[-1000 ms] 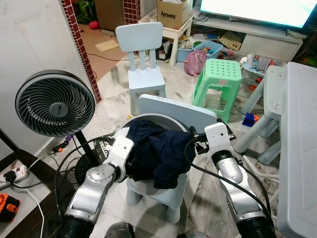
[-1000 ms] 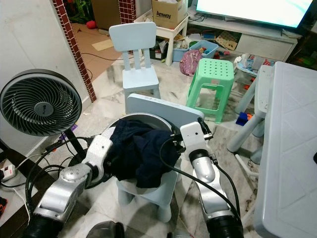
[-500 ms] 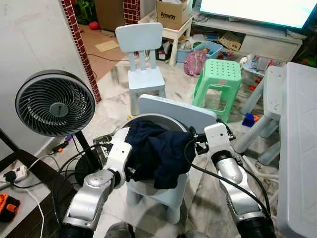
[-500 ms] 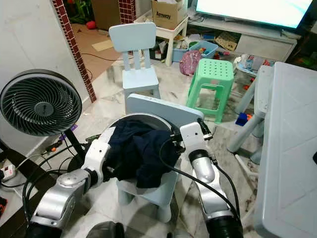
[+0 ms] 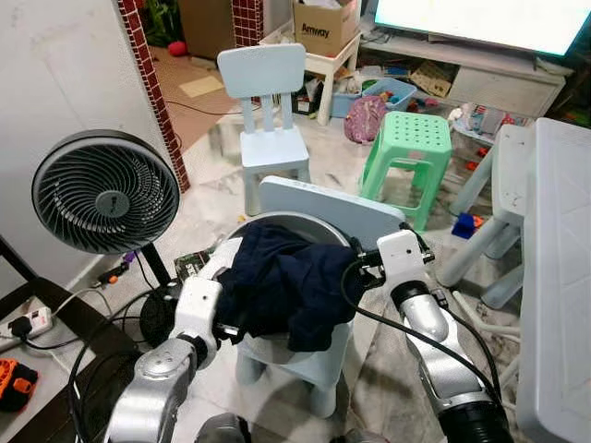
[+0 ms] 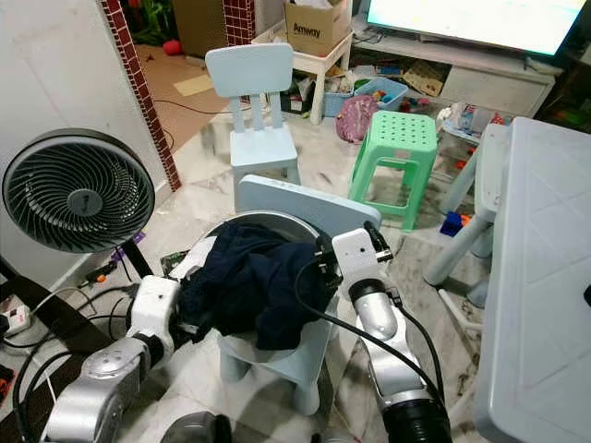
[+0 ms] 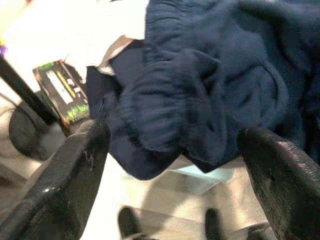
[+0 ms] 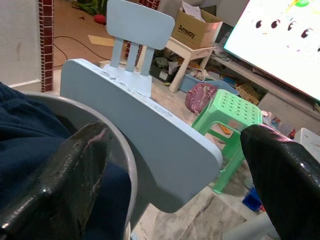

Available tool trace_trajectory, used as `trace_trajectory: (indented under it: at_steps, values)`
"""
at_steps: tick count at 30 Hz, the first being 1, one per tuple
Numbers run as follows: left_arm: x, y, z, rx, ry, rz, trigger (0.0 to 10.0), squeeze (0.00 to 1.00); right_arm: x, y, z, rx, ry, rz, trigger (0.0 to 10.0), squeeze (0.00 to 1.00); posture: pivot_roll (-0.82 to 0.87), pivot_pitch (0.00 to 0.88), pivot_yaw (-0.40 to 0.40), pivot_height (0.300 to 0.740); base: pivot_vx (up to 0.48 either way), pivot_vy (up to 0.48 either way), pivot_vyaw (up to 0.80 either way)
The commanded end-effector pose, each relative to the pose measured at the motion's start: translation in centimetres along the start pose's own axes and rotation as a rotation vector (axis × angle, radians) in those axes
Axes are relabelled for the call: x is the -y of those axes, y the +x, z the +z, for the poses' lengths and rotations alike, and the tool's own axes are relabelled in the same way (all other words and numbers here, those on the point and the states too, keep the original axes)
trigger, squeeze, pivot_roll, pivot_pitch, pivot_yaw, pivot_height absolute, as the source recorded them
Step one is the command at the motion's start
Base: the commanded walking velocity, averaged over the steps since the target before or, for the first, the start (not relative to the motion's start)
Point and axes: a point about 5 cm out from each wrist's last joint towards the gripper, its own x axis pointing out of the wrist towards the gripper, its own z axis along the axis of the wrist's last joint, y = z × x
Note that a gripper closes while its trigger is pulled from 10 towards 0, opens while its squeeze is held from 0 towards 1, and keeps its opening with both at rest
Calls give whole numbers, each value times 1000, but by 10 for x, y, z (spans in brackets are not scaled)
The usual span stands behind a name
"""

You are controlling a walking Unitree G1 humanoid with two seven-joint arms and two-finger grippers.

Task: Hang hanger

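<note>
Head camera, left eye: a grey round basin (image 5: 305,224) is sitting on the seat of a small pale-blue chair (image 5: 325,205), and a dark navy garment (image 5: 286,286) is heaping up inside it and spilling over the near rim. The left claw (image 5: 224,325) is reaching in at the garment's left edge, and the right claw (image 5: 355,266) is pressing in at the basin's right rim, beside the cloth. From here I cannot tell how far either is spread. A black fan (image 5: 105,192) is standing to the left, a second pale-blue chair (image 5: 268,111) and a green stool (image 5: 406,143) are waiting further back, and a white counter (image 5: 559,277) is running down the right side.

Right eye: the same scene, with the cardboard box (image 6: 319,23) showing at the top.

Left wrist camera: both black fingers (image 7: 65,185) are standing wide apart, with the navy garment (image 7: 210,85) bulging between them. The cloth is lying close to the fingers, but I cannot tell whether they are touching it; nothing is pinched.

Right wrist camera: the fingers (image 8: 65,175) are spread wide here too, straddling the basin's grey rim (image 8: 117,150), gripping nothing, with navy cloth (image 8: 25,145) beside the near finger and the chair's backrest (image 8: 145,130) lying just beyond.

I cannot make out a hanger anywhere among the cloth.
</note>
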Motion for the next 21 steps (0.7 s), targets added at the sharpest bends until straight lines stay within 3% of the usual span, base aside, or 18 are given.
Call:
trace_trajectory:
  at_steps: [1,2,4,7,11,14,21]
  values:
    - [-4,1,6,24,-83,1,10000,0,-2,2,3,16,3,11,10000,0,25,0,-1,740,0,0,0]
    - [-3,0,6,19,-143,-7,10000,0,-2,2,3,16,2,11,10000,0,25,0,-1,740,0,0,0]
    - [-1,0,6,14,-180,-12,10000,0,-1,2,3,17,1,11,10000,0,22,0,-1,740,0,0,0]
    - [4,0,-1,-58,-404,-66,10000,0,0,3,3,17,-2,8,10000,0,26,0,-5,740,0,0,0]
    - [4,4,-2,-59,-507,-84,10000,0,-1,4,3,19,-3,12,10000,0,26,0,-8,740,0,0,0]
    - [4,16,-5,-70,-604,-78,10000,0,-3,5,6,26,-7,21,10000,0,19,0,-12,740,0,0,0]
    - [6,32,-5,-45,-749,-31,10000,0,3,3,6,29,-27,15,10000,0,-10,0,-13,740,0,0,0]
